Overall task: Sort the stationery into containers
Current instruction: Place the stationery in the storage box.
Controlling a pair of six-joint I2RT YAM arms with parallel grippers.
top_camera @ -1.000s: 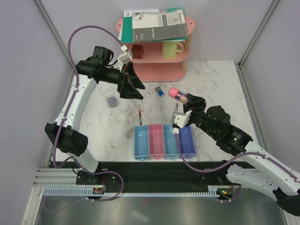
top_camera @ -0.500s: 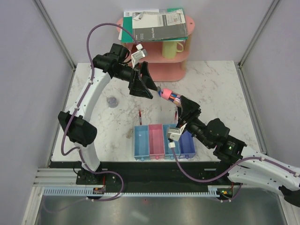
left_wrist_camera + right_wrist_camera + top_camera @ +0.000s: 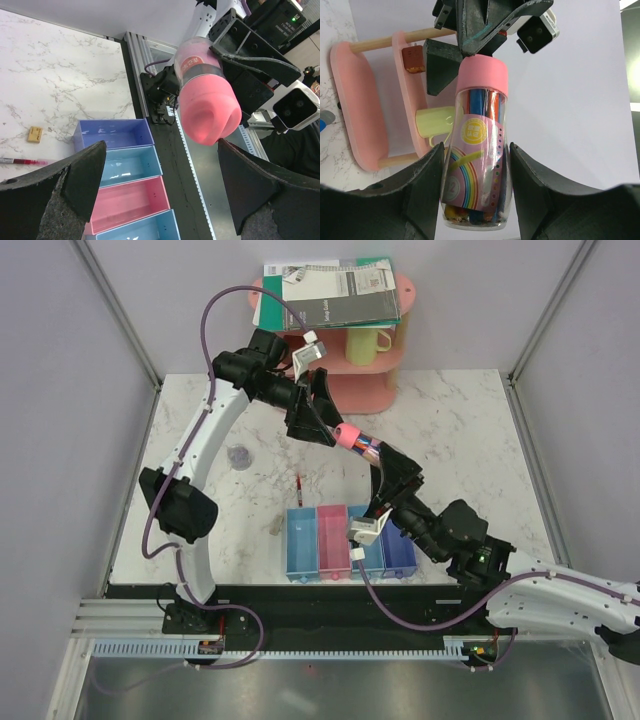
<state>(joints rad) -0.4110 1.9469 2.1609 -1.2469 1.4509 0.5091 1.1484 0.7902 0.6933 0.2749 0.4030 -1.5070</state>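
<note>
Pink cylinder (image 3: 358, 441) up in the air between our grippers | left gripper (image 3: 322, 425) wide open just short of its cap, holding nothing | right gripper (image 3: 388, 468) squeezes its clear body | step, we think: pass it over; next, close softly on the cap | we count one disc (image 3: 238, 456), one tan block (image 3: 278, 527), two red pens (image 3: 299, 483), four trays (image 3: 318, 540)

Glossy plastic trays (image 3: 127, 165); clear plastic cylinder (image 3: 476, 170) (matt pink cap (image 3: 482, 75)); smooth marble-patterned table (image 3: 470, 420).

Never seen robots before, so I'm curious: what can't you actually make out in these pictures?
- Top view: the right gripper hides the lower end of the pink-capped jar.
- Top view: the greyish disc is too small to identify.
- Left wrist view: a red pen runs off the left edge.
</note>
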